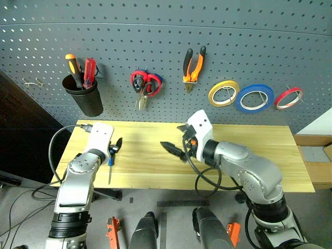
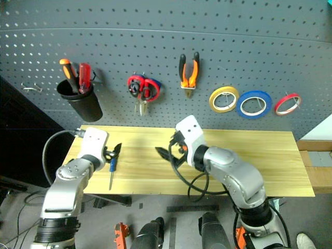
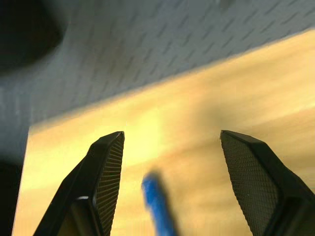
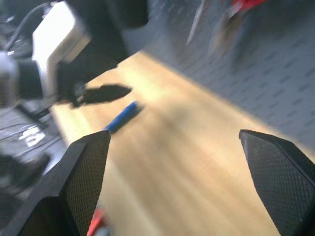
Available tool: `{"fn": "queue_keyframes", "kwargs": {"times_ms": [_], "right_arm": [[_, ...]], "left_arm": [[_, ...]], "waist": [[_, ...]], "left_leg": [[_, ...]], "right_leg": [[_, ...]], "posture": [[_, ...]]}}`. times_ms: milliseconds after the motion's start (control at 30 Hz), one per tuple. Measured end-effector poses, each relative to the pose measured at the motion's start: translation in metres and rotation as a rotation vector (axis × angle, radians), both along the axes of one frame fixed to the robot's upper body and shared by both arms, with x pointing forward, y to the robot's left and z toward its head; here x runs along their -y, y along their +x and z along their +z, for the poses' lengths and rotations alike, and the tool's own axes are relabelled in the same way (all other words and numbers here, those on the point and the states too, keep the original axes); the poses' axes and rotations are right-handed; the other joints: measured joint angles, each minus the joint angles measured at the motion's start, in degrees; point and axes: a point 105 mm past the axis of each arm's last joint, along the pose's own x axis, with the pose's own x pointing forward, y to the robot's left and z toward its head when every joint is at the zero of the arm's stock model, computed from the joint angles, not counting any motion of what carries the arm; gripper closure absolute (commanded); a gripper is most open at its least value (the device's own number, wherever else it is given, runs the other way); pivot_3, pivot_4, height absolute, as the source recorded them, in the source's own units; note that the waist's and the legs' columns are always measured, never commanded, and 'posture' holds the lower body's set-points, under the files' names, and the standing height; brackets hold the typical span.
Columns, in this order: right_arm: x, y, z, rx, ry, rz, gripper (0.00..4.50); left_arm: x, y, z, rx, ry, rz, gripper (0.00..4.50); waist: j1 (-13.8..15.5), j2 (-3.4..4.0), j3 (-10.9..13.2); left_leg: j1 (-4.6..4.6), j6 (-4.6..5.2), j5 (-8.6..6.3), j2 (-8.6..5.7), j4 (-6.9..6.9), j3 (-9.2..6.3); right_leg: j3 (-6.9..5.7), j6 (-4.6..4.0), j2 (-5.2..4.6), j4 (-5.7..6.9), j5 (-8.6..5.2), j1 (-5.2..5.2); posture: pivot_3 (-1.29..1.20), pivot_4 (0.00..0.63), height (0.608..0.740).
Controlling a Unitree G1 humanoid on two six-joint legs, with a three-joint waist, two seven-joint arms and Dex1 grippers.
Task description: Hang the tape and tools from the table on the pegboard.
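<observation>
The blue-handled screwdriver [image 1: 110, 165] lies on the light wooden table [image 1: 249, 155] near its left end. My left gripper [image 1: 115, 147] hovers just above its handle [image 3: 156, 196], open, with the handle low between the two fingers and nothing gripped. At the table's middle my right gripper [image 1: 173, 139] is open and empty, pointing left toward the screwdriver [image 4: 122, 116]. On the pegboard [image 1: 233, 41] hang the orange-and-black pliers [image 1: 193, 65] and the blue tape [image 1: 254, 98].
A black cup [image 1: 84, 96] on the pegboard's left holds an orange and a red screwdriver. Red-handled scissors [image 1: 144, 85] hang at centre. A yellow roll [image 1: 223, 93] and a thin red roll [image 1: 288, 97] flank the blue tape.
</observation>
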Motion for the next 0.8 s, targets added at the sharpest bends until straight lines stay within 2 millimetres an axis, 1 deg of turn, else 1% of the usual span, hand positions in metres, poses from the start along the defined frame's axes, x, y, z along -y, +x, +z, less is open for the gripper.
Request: {"fn": "queue_keyframes", "kwargs": {"times_ms": [33, 133, 233, 300, 433, 633, 733, 800], "right_arm": [[-0.002, -0.002, -0.003, -0.018, -0.01, 0.009, 0.0], [-0.008, -0.006, -0.006, -0.029, -0.047, 0.038, 0.0], [-0.013, -0.007, -0.006, -0.019, -0.085, 0.059, 0.0], [-0.015, -0.008, -0.007, -0.023, -0.097, 0.068, 0.0], [-0.017, -0.01, -0.008, -0.029, -0.116, 0.08, 0.0], [-0.017, -0.009, -0.009, -0.031, -0.13, 0.083, 0.0], [-0.016, -0.009, -0.007, -0.024, -0.135, 0.084, 0.0], [-0.016, -0.008, -0.005, -0.015, -0.141, 0.086, 0.0]], "left_arm": [[-0.006, -0.002, -0.007, -0.034, -0.018, 0.036, 1.21], [-0.016, -0.006, -0.026, -0.127, -0.085, 0.1, 1.21], [-0.02, -0.01, -0.047, -0.213, -0.135, 0.137, 1.21], [-0.023, -0.008, -0.057, -0.245, -0.159, 0.167, 1.21], [-0.024, -0.002, -0.07, -0.276, -0.196, 0.2, 1.21], [-0.016, 0.018, -0.068, -0.246, -0.238, 0.194, 1.21], [-0.012, 0.022, -0.069, -0.241, -0.272, 0.2, 1.83], [-0.011, 0.023, -0.07, -0.238, -0.319, 0.21, 2.45]], "waist": [[0.01, -0.01, 0.03], [0.0, 0.0, 0.25], [-0.02, 0.0, 0.5], [0.0, -0.06, 0.93], [0.0, -0.18, 1.38], [0.0, -0.21, 1.4], [-0.14, -0.2, 1.4], [-0.25, -0.2, 1.4]], "left_leg": [[0.0, 0.0, 0.0, 0.0, 0.0, 0.0], [0.0, 0.0, 0.0, 0.0, 0.0, 0.01], [0.0, 0.0, 0.0, 0.0, -0.01, 0.0], [0.0, 0.0, 0.0, 0.0, -0.01, 0.0], [-0.04, 0.0, 0.0, 0.0, -0.02, 0.0], [-0.04, 0.0, -0.01, -0.02, -0.04, 0.01], [0.0, 0.0, -0.01, -0.01, -0.04, 0.02], [0.02, -0.01, 0.0, 0.0, -0.03, 0.02]], "right_leg": [[0.0, 0.0, 0.0, 0.0, 0.0, 0.0], [0.01, 0.03, 0.0, -0.02, -0.01, 0.0], [0.0, 0.04, 0.0, -0.04, -0.02, -0.01], [0.0, 0.03, 0.0, -0.02, -0.02, -0.01], [0.0, -0.04, -0.02, -0.05, 0.03, -0.03], [0.0, -0.02, -0.04, -0.07, 0.02, -0.03], [0.01, 0.03, -0.04, -0.05, -0.01, -0.02], [0.0, 0.04, -0.03, -0.04, -0.02, -0.01]], "posture": [[-0.11, 0.313, 0.74], [-0.12, 0.331, 0.74], [-0.13, 0.346, 0.74], [-0.14, 0.351, 0.74], [-0.15, 0.351, 0.74], [-0.16, 0.348, 0.74], [-0.16, 0.346, 0.74], [-0.17, 0.339, 0.74]]}}
